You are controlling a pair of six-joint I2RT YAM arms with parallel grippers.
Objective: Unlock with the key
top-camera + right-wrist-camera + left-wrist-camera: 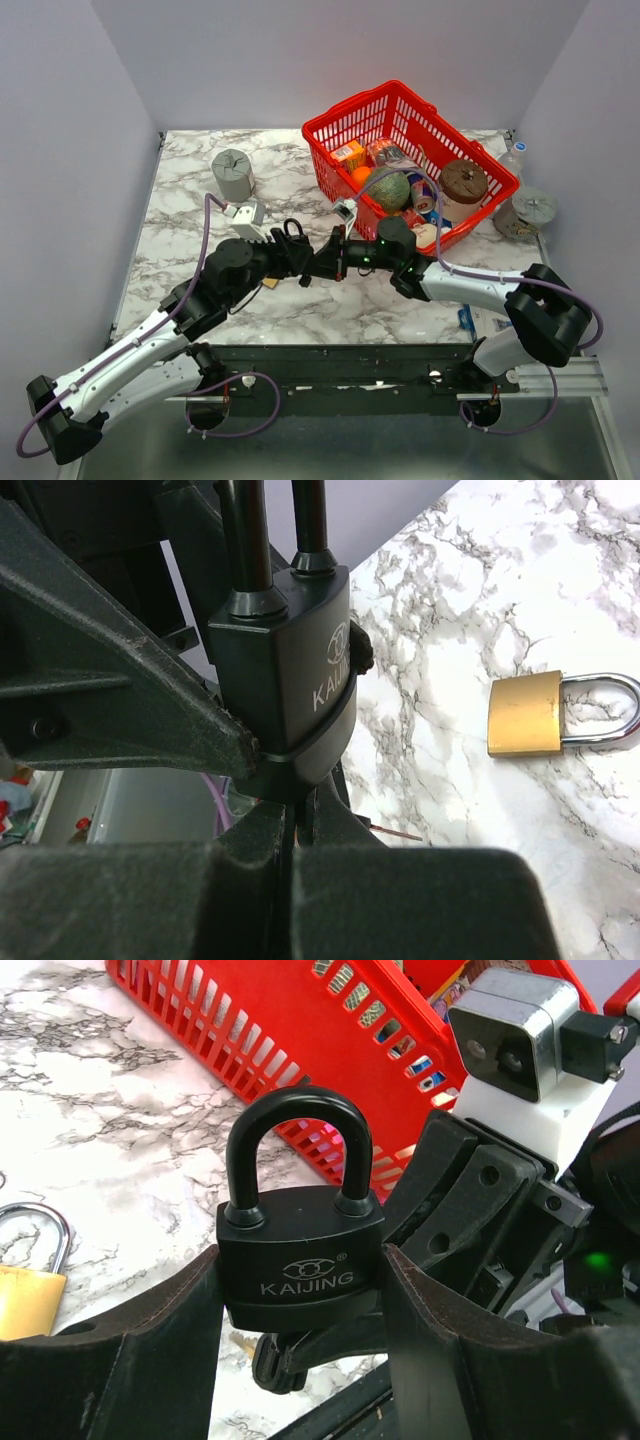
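Observation:
My left gripper (300,1295) is shut on the black KAIJING padlock (300,1250), held upright by its body with the shackle closed. It also shows in the right wrist view (290,680). My right gripper (300,820) is shut, its tips pressed up against the padlock's underside. The key's black head (278,1362) shows just under the padlock's base, pinched in the right fingers; its metal blade sticks out to the side. In the top view the two grippers (297,258) (322,262) meet at the middle of the table.
A brass padlock (525,715) lies flat on the marble, also in the left wrist view (28,1298). A red basket (330,130) full of groceries stands at the back right. A grey cylinder (232,173) stands at the back left.

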